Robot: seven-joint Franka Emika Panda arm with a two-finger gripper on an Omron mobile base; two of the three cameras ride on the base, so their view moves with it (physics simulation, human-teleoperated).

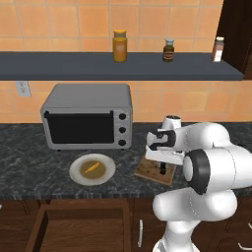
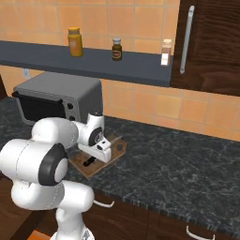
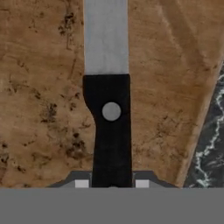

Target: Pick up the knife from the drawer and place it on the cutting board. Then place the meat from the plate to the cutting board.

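One knife (image 3: pixel 107 87) hung just above the cutting board (image 3: pixel 43 87).
Your gripper (image 3: pixel 112 183) clasped its black handle; you needed to lower flat before releasing.

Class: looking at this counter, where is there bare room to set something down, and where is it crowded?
Free: dark counter right of the cutting board. Crowded: the strip before the toaster oven, where the plate sits beside the cutting board, with the knife held just above it.
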